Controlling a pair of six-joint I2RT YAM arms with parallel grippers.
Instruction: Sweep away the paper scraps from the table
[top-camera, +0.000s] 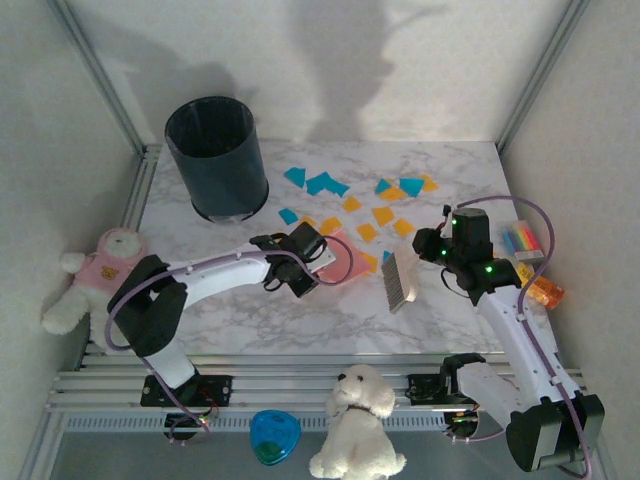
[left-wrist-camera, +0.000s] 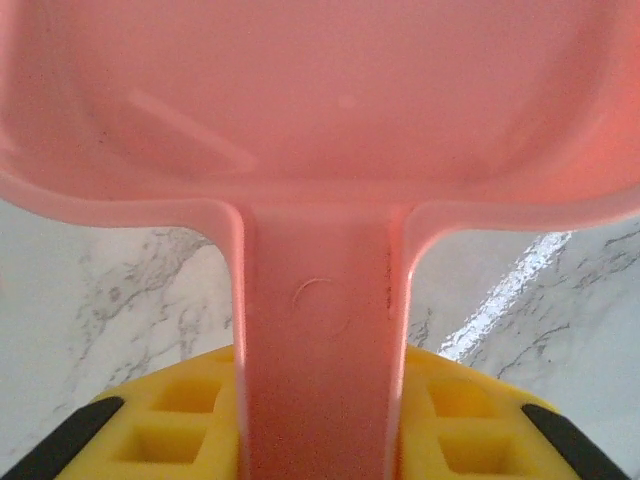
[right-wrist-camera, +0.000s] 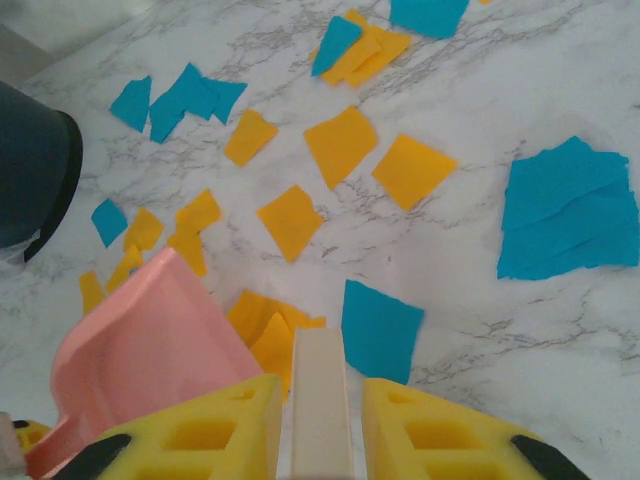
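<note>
Marble table (top-camera: 250, 310) strewn with scraps (top-camera: 385, 215), mostly beyond both grippers toward far edge; pan (top-camera: 342, 262) clamped by left gripper (left-wrist-camera: 320, 425); brush (top-camera: 400, 280) clamped by right gripper (right-wrist-camera: 320, 430), just right of pan, nearer scraps.

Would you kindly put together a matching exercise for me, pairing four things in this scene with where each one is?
Things:
1. pink dustpan
2. brush
3. dark bin
4. paper scraps

Places:
A. scattered across the table
B. in the right gripper
C. in the left gripper
D. standing at the table's far left corner

Pairs: 1-C, 2-B, 3-D, 4-A.
</note>
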